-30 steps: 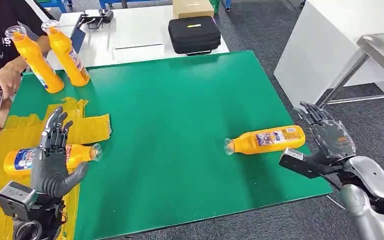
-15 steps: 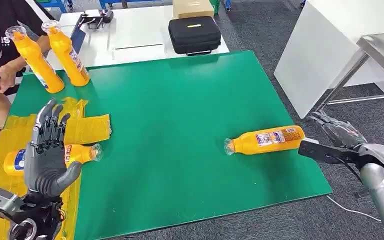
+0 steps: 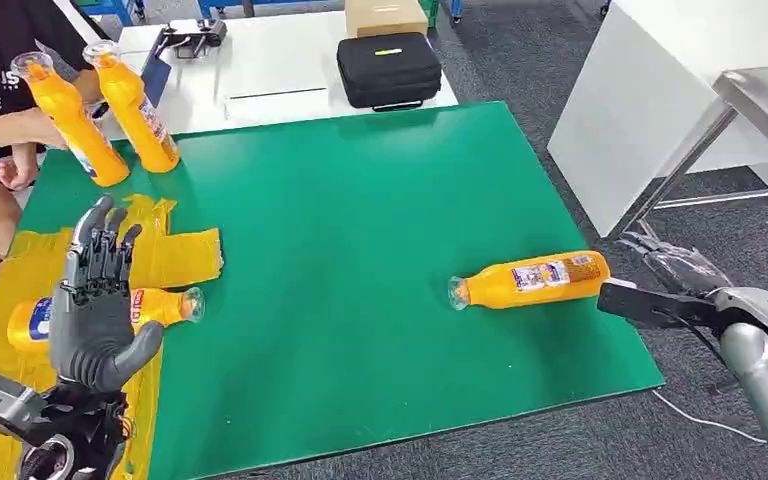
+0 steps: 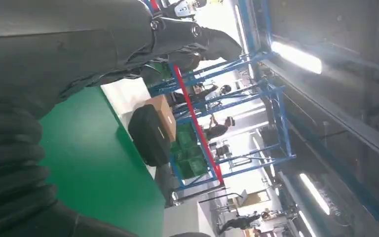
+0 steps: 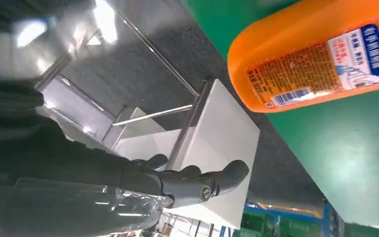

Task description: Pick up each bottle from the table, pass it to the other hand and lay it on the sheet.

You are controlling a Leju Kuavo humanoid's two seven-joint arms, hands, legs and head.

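- Left hand (image 3: 95, 305) is raised with fingers spread and straight, holding nothing; just beyond its palm a bottle (image 3: 165, 305) lies on the yellow sheet (image 3: 175, 255).
- Right hand (image 3: 675, 270) hangs off the green counter (image 3: 360, 200) edge, fingers loosely extended and empty, just beside the base of a second lying bottle (image 3: 530, 280), not touching it.
- Far ahead of the left hand, two upright bottles (image 3: 100, 110) stand near a person's arm (image 3: 15, 125).
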